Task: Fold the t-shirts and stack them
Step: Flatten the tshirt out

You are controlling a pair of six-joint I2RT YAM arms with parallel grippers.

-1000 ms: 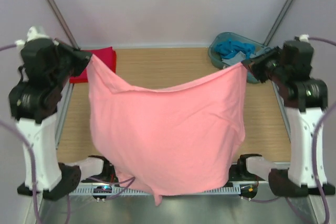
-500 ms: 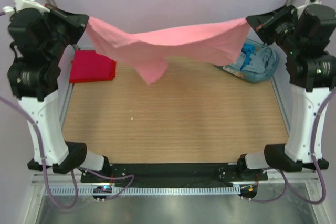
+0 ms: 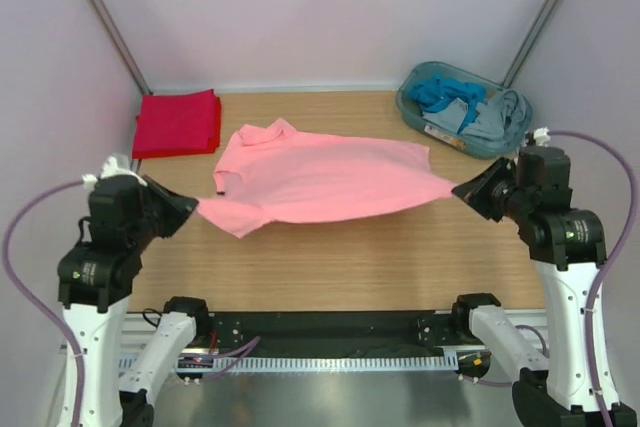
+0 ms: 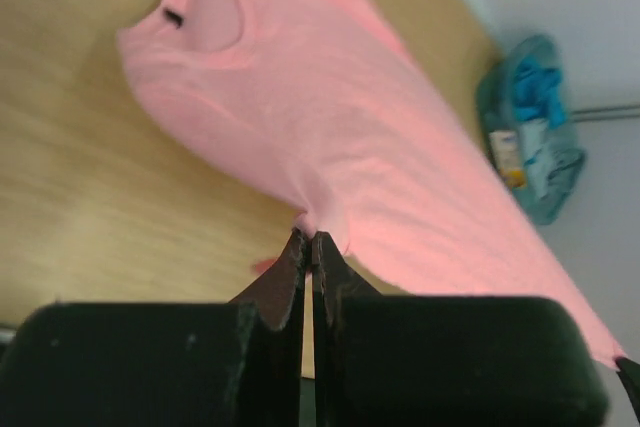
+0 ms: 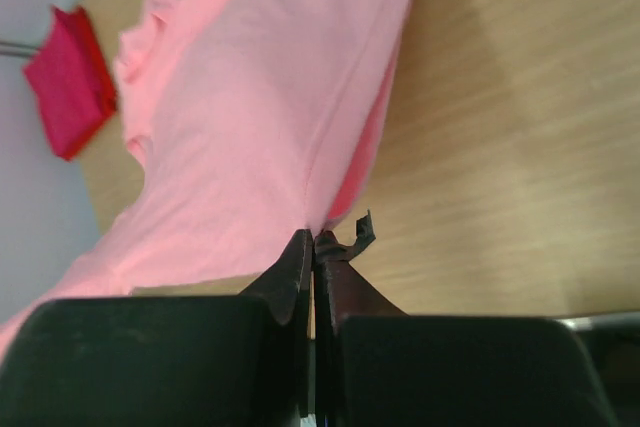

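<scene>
A pink tee (image 3: 320,179) stretches across the middle of a wooden table (image 3: 350,257). Its collar end lies on the wood toward the far left. Its near side is lifted off the surface and pulled taut between two robot arms. The left wrist view shows a small dark label (image 4: 173,17) inside the neck.

The left gripper (image 3: 192,210) is clenched on the cloth beside the collar at the near left. The right gripper (image 3: 458,190) is clenched on a hem corner at the right. In both wrist views the fingers are pressed together with pink cloth pinched between them.

A red tee (image 3: 178,124) sits at the far left corner as a neat flat rectangle. It lies near the pink collar without touching it. A basket (image 3: 403,107) of crumpled blue and grey cloth stands at the far right corner. Whether that cloth is more tees cannot be told.

The task looks roughly half done. The red tee appears folded and placed. The pink tee is only being spread out, with no fold in it yet. It remains to be laid flat, folded, and stacked with the red one.
</scene>
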